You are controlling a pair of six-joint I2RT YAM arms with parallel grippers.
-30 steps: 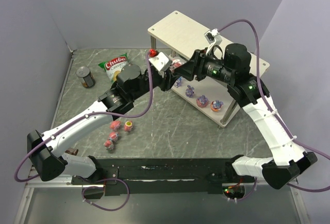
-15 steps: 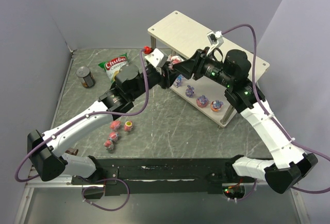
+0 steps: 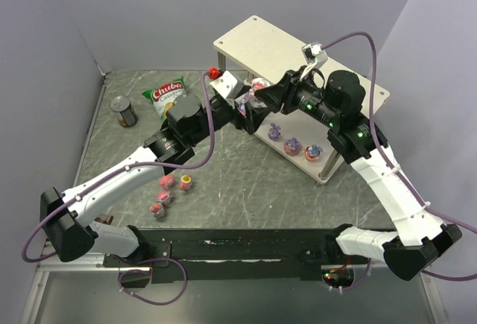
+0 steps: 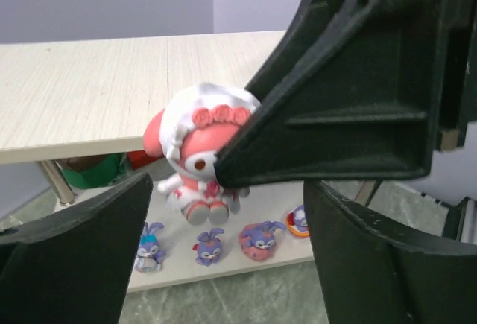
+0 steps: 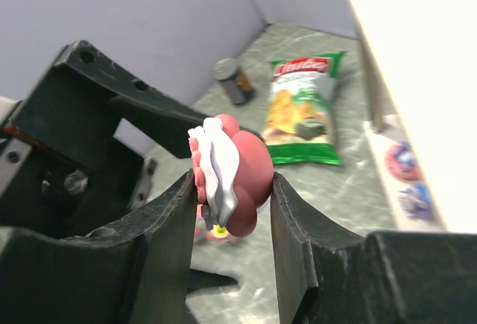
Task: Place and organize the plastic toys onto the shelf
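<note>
A pink-red toy with a white bonnet (image 3: 258,86) hangs in the air in front of the shelf (image 3: 276,48), between the two grippers. My right gripper (image 5: 232,190) is shut on it, both fingers pressing the toy (image 5: 231,175) from the sides. My left gripper (image 4: 229,212) stands open just below it, its fingers apart and clear of the toy (image 4: 197,153). Several purple bunny-eared toys (image 4: 209,246) stand in a row on the shelf's lower board (image 3: 328,167). Four more small toys (image 3: 165,182) lie on the table beside the left arm.
A green chip bag (image 3: 165,94) and a dark can (image 3: 124,112) lie at the back left of the table. The shelf's top board (image 4: 89,93) overhangs the lower tier. Walls close the table at the left and back.
My left gripper has opened and let go of the pink toy. My right gripper's jaws have narrowed onto it, and both grippers have crept slightly towards the shelf.
</note>
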